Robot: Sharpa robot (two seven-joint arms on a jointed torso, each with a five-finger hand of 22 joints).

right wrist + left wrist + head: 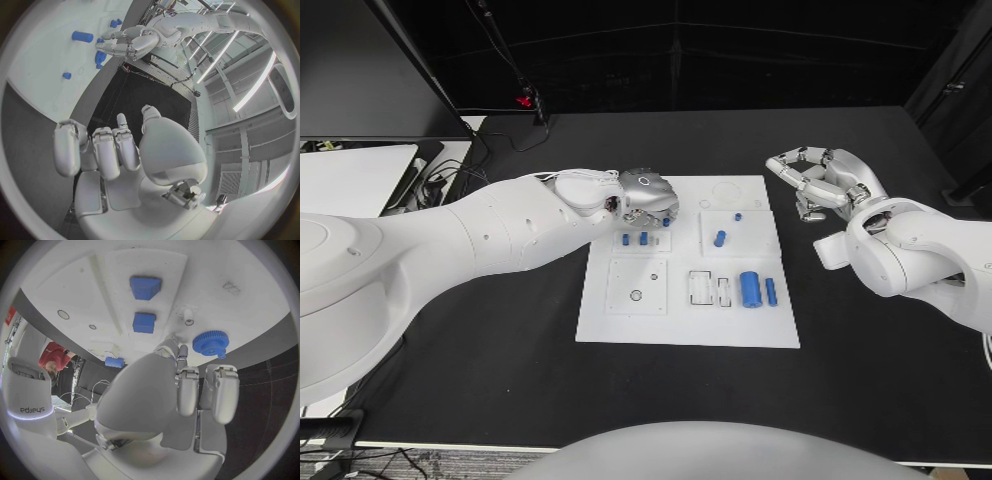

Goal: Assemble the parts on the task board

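Note:
The white task board (687, 318) lies mid-table. My left hand (645, 197) hovers over its far left corner, fingers held together and nothing between them. In the left wrist view those fingers (199, 390) point at a blue gear (210, 342) lying just past their tips; two blue blocks (144, 288) sit farther on. A large blue cylinder (751, 289) and a thin blue pin (772, 291) lie at the board's right side, and a small blue peg (720, 238) lies above them. My right hand (819, 182) hangs off the board's right edge, loosely curled and holding nothing.
The black table (502, 350) surrounds the board on all sides. A monitor (372, 70) and cables stand at the far left corner. In the right wrist view the board (44, 75) and my left hand (128, 44) lie beyond my right hand (112, 150).

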